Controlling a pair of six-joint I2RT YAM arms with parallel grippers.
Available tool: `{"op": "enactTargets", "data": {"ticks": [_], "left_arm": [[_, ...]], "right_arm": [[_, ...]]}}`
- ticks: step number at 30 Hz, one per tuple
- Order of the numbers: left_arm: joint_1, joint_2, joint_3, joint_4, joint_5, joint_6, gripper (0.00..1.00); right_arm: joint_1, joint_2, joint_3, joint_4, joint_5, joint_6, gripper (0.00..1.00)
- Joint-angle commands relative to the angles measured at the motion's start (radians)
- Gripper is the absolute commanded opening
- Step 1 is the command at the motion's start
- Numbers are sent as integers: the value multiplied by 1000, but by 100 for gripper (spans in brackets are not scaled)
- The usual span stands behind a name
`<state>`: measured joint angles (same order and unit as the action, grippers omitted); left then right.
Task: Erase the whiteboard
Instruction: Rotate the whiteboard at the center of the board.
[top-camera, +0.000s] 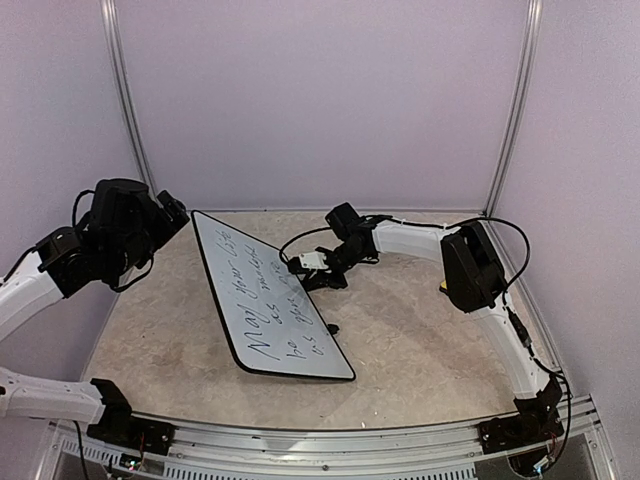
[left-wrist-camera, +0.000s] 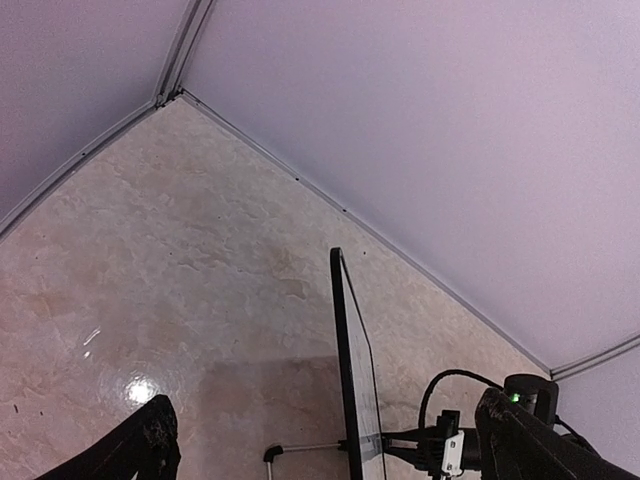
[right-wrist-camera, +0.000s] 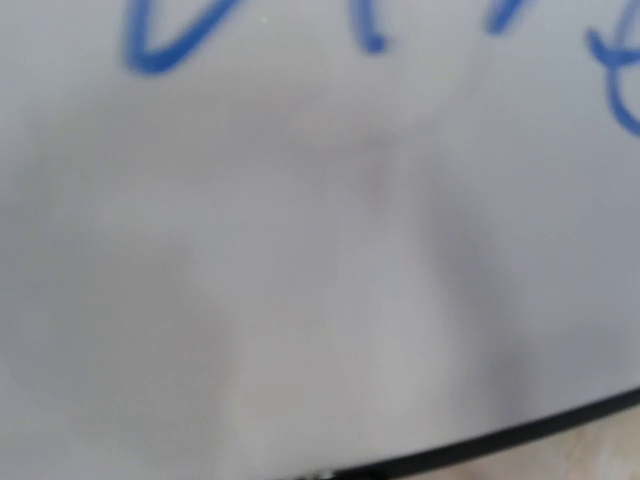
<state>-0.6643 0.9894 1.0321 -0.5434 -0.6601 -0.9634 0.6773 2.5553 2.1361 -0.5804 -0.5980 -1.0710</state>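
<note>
At the board's written face, low on its right edge, the right claw (top-camera: 303, 264) sits very close in. It is a black mechanism with a small white part at its tip. Its own camera shows only a blurred, smooth white sheet, blue pen strokes (right-wrist-camera: 160, 50) along the top and a thin black rim (right-wrist-camera: 520, 430) curving across the bottom. None of its fingers show there, so I cannot tell whether it touches the surface, but it is nearly closed.

The left claw (top-camera: 172, 214) hangs raised off the table, just beside the board's far upper corner. Its two black, rough-edged fingers (left-wrist-camera: 135, 450) are spread wide with nothing between them. Its camera sees the panel edge-on between them, farther out.

The board (top-camera: 270, 300) is a thin, flat rectangle with rounded corners. It stands on its long edge, leaning back, with lines of handwriting running along its face. A wire stand (left-wrist-camera: 300, 448) pokes out behind it, on the side away from the right claw.

Under it all lies a table (top-camera: 420, 340) of beige, marbled, stone-look material, glossy enough to catch a spot of glare. A small yellow thing (top-camera: 443, 285) peeks out by the right arm's elbow. Plain lilac walls (top-camera: 320, 100) with slim metal posts close in the space.
</note>
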Motion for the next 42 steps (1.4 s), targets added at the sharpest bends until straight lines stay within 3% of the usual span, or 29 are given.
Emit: {"op": "enactTargets", "data": {"ticks": [1,8,14,24,33,42], "left_arm": [[-9,-7,-9,-16,-12,-2,99],[-12,-14,-9,-20,-16,-1,99],[-15,-15,-10,-17,-23,-4,99],[-21,-29,-3,4,-54,16,99],[-21,-49,5,24,-88,55,99],[-23,-53,-4,51,-89,69,99]], "right_arm": [[0,30,24,-26,-14,39,3],[-29,25,8,9,10,197,0],[-58,34,-28,64,134,386,0],[-62,-119,-340,291,456,624,0],[-72,-220,-561,332,589,802,0],[-86,-267,-673,320,731,1029,0]]}}
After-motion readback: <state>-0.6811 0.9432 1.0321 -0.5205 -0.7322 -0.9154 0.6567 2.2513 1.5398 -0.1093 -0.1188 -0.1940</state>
